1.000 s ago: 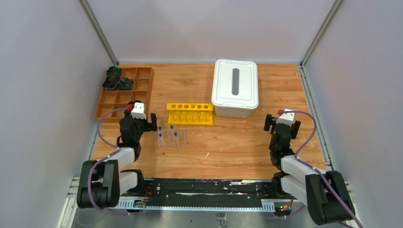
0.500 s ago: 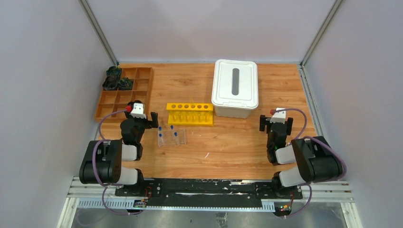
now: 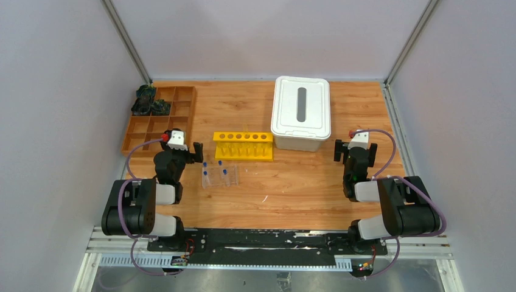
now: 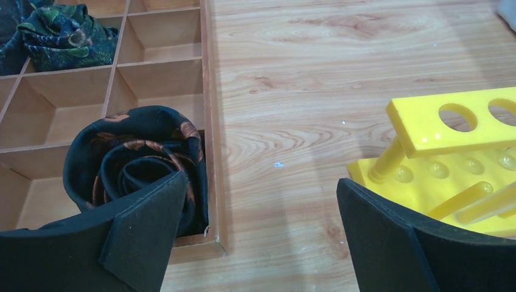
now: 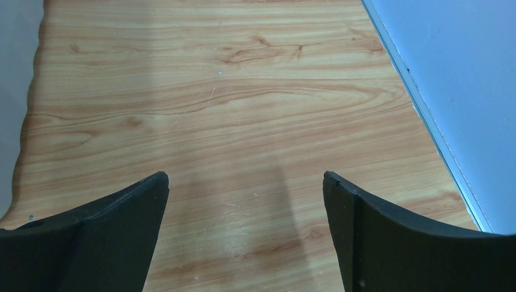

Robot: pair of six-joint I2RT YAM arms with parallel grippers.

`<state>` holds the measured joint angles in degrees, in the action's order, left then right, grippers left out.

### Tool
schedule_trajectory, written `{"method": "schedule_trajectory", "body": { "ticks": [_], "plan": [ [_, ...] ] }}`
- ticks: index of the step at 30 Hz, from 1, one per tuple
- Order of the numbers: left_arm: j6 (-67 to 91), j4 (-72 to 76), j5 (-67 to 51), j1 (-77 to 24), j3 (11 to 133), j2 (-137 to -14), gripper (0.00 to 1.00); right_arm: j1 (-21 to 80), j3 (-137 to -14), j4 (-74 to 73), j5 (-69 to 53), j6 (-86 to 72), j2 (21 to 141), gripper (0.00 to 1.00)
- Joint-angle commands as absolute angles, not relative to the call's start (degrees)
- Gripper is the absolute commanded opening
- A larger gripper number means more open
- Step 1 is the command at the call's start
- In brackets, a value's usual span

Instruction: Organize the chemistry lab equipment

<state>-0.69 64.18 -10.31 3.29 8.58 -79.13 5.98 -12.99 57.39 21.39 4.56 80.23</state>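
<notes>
black arms [image 3: 137, 210]; white wrist blocks [image 3: 177, 140]; purple cables [image 3: 127, 162]

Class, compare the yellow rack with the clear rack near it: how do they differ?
The yellow rack is opaque and longer; the clear rack is see-through and shorter. The yellow rack's holes show empty; the clear rack holds blue-capped tubes. Both stand on the wooden table.

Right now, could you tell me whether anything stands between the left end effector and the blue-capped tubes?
Nothing visible does: bare table lies between the left end effector and the blue-capped tubes in their clear rack; the yellow rack stands farther back.
</notes>
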Motion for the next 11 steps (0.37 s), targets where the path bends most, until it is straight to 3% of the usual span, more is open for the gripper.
{"method": "schedule_trajectory", "body": {
  "ticks": [1,11],
  "plan": [
    [-1.55,66.15,-10.68,3.56,9.57,-79.19,1.0,5.19,-13.36,56.76,21.28,3.69,79.72,1.0],
    [-3.17,62.88,-7.12,1.15,10.76,-78.83,1.0,5.14,-13.32,56.79,21.27,3.7,79.72,1.0]
  ]
}}
